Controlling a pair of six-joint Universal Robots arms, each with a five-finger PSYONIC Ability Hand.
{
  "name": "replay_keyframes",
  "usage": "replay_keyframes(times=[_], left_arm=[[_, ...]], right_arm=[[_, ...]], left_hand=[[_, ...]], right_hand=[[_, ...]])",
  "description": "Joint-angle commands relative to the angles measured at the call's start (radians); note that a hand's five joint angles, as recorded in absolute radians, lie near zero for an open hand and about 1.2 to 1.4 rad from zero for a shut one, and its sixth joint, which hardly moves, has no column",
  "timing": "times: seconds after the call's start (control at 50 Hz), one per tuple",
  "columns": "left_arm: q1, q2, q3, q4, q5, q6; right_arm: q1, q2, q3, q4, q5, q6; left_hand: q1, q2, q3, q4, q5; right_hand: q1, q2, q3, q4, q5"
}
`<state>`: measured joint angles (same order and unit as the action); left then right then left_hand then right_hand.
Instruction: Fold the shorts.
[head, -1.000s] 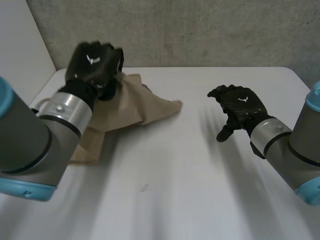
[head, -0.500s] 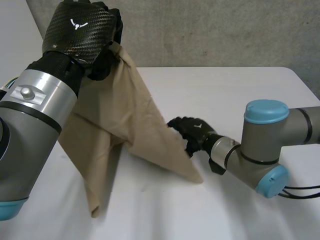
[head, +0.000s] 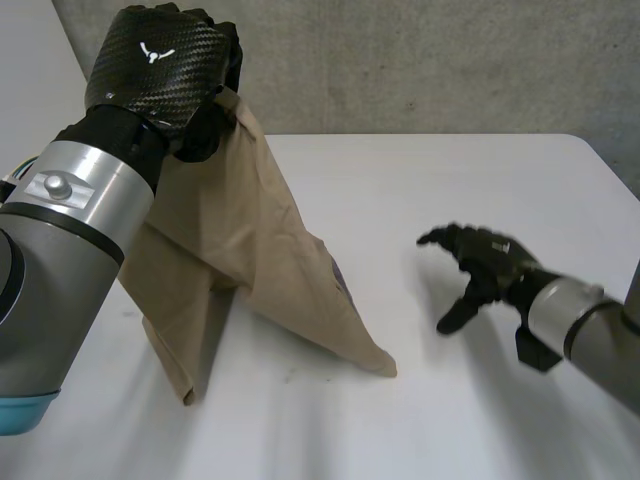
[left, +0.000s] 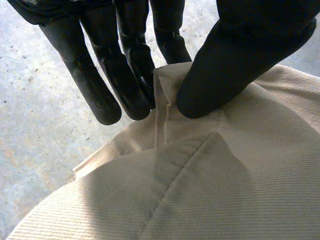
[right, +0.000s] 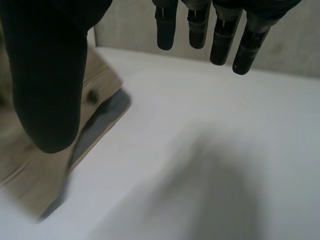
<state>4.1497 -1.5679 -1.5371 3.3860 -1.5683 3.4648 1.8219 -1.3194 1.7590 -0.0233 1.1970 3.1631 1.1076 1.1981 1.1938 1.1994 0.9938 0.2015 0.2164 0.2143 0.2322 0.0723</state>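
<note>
The tan shorts (head: 250, 250) hang from my left hand (head: 160, 65), which is raised high over the table's left side. In the left wrist view the thumb (left: 225, 70) and fingers (left: 125, 75) pinch a top edge of the shorts (left: 200, 180). The cloth drapes down to the white table (head: 450, 180), its lower corners resting on the surface. My right hand (head: 485, 262) hovers over the table's right side, apart from the cloth, fingers spread and holding nothing. In the right wrist view the shorts (right: 30, 165) lie beyond the thumb (right: 47, 75).
A grey wall (head: 400, 60) runs behind the table's far edge. Bare table lies around the right hand and along the near edge.
My left hand has lifted the shorts high off the table. My right hand reached in to the hanging cloth's lower edge, then drew back to the right, empty.
</note>
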Motion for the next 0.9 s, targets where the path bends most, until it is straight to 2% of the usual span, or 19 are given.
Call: replay_keyframes(times=[0.02, 0.12, 0.28, 0.32, 0.34, 0.4, 0.48, 0.5, 0.54, 0.62, 0.64, 0.72, 0.78, 0.9], left_arm=[[-0.005, -0.001, 0.012, -0.001, -0.001, -0.001], [-0.006, 0.002, 0.014, -0.001, -0.002, -0.003], [-0.006, 0.003, 0.012, -0.007, -0.004, -0.004], [-0.006, 0.005, 0.012, -0.013, -0.004, -0.006], [-0.006, 0.005, 0.012, -0.017, -0.004, -0.006], [-0.005, 0.006, 0.008, -0.024, -0.004, -0.006], [0.003, 0.009, -0.005, -0.034, -0.004, -0.006], [0.004, 0.008, -0.009, -0.043, -0.003, -0.006], [0.006, 0.009, -0.021, -0.056, -0.002, -0.006], [0.018, 0.009, -0.052, -0.086, -0.001, -0.006], [0.039, 0.009, -0.079, -0.111, -0.001, -0.007], [0.085, -0.006, -0.127, -0.154, 0.002, -0.013], [0.119, -0.041, -0.152, -0.195, 0.005, -0.035], [0.144, -0.187, -0.144, -0.264, 0.008, -0.099]], right_arm=[[0.083, 0.017, 0.091, -0.064, -0.013, 0.148], [0.139, 0.06, 0.077, -0.152, -0.014, 0.276], [0.238, 0.196, -0.024, -0.196, -0.001, 0.317], [0.246, 0.218, -0.039, -0.196, 0.004, 0.316], [0.246, 0.229, -0.046, -0.199, 0.007, 0.316], [0.243, 0.232, -0.047, -0.205, 0.033, 0.316], [0.22, 0.168, -0.049, -0.21, 0.16, 0.288], [0.212, 0.102, -0.049, -0.21, 0.203, 0.252], [0.202, 0.034, -0.052, -0.199, 0.234, 0.184], [0.146, -0.11, -0.059, -0.164, 0.217, -0.058], [0.131, -0.15, -0.072, -0.121, 0.207, -0.168], [0.12, -0.204, -0.124, 0.043, 0.197, -0.415], [0.125, -0.204, -0.151, 0.153, 0.205, -0.532], [0.14, -0.178, -0.185, 0.227, 0.213, -0.607]], left_hand=[[0.289, 0.198, 0.202, 0.197, 0.228], [0.289, 0.198, 0.202, 0.197, 0.228], [0.289, 0.198, 0.202, 0.197, 0.228], [0.289, 0.198, 0.202, 0.197, 0.228], [0.289, 0.198, 0.202, 0.197, 0.228], [0.289, 0.198, 0.202, 0.197, 0.228], [0.289, 0.198, 0.202, 0.197, 0.228], [0.289, 0.198, 0.202, 0.197, 0.228], [0.289, 0.198, 0.202, 0.197, 0.228], [0.289, 0.198, 0.202, 0.197, 0.228], [0.289, 0.198, 0.202, 0.197, 0.228], [0.289, 0.198, 0.202, 0.197, 0.228], [0.289, 0.198, 0.202, 0.197, 0.228], [0.289, 0.198, 0.202, 0.197, 0.228]], right_hand=[[0.066, 0.051, 0.053, 0.035, 0.02], [0.068, 0.053, 0.056, 0.038, 0.023], [0.177, 0.162, 0.164, 0.146, 0.131], [0.311, 0.296, 0.298, 0.281, 0.266], [0.594, 0.579, 0.581, 0.563, 0.549], [1.159, 1.144, 1.146, 1.128, 1.113], [1.195, 1.18, 1.182, 1.164, 1.149], [1.195, 1.18, 1.182, 1.164, 1.149], [1.195, 1.18, 1.182, 1.164, 1.149], [1.195, 1.18, 1.182, 1.164, 1.149], [1.195, 1.18, 1.182, 1.164, 1.149], [1.195, 1.18, 1.182, 1.164, 1.149], [1.195, 1.18, 1.182, 1.164, 1.149], [1.195, 1.18, 1.182, 1.164, 1.149]])
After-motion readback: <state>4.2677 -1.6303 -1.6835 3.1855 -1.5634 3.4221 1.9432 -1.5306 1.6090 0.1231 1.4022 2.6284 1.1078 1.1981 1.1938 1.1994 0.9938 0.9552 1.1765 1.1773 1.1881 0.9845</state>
